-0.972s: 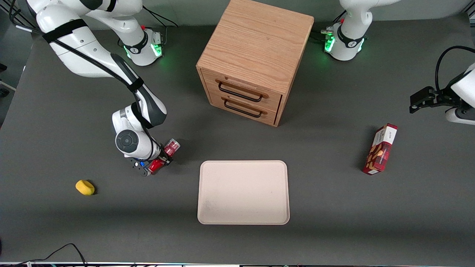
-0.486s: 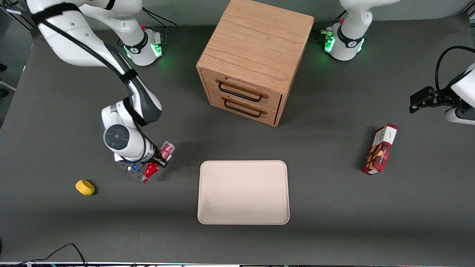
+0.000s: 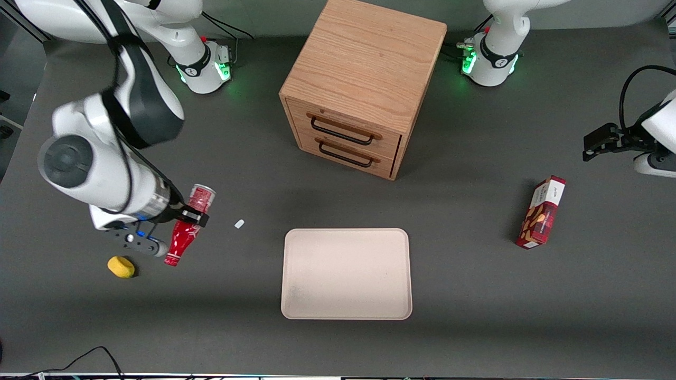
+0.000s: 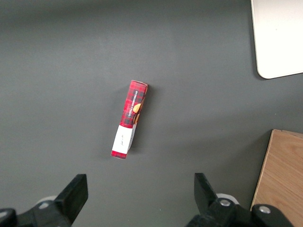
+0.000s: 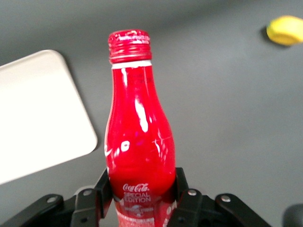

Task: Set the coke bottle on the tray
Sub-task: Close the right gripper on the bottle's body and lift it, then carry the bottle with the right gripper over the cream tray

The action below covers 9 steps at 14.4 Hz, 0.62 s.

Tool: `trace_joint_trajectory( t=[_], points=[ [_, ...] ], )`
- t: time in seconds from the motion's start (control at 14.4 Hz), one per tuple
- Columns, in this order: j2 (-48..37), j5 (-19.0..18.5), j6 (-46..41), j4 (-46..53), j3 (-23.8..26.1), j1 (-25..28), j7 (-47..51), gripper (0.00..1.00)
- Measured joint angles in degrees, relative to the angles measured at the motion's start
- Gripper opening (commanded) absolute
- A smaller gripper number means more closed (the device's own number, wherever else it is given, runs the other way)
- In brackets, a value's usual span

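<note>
My right gripper [image 3: 191, 216] is shut on the coke bottle [image 3: 186, 234], a slim red bottle with a red cap, and holds it lifted off the table, tilted with its cap toward the front camera. In the right wrist view the bottle [image 5: 139, 137] stands between my fingers [image 5: 103, 191], clamped at its lower body. The pale beige tray [image 3: 347, 273] lies flat on the table toward the parked arm's end from the bottle, with nothing on it. Its rounded corner shows in the right wrist view [image 5: 38, 113].
A yellow sponge-like lump [image 3: 121, 266] lies on the table close to the bottle's cap. A small white scrap [image 3: 239, 224] lies between bottle and tray. The wooden two-drawer cabinet [image 3: 364, 84] stands farther from the camera than the tray. A red snack box [image 3: 541, 212] lies toward the parked arm's end.
My gripper has risen with the coke bottle and moved away from the tray, toward the working arm's end. The bottle has left the table. A small white scrap now shows where it lay.
</note>
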Motion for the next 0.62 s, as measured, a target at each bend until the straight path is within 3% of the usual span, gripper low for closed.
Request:
trace_joint_trajectory(
  t=[0.35, 0.62],
  points=[
    [5.0, 0.5, -0.4, 8.2, 9.2, 1.3, -2.5, 0.0],
    [16.4, 0.4, 9.1, 10.0, 11.1, 4.0, -2.5, 0.0]
  ],
)
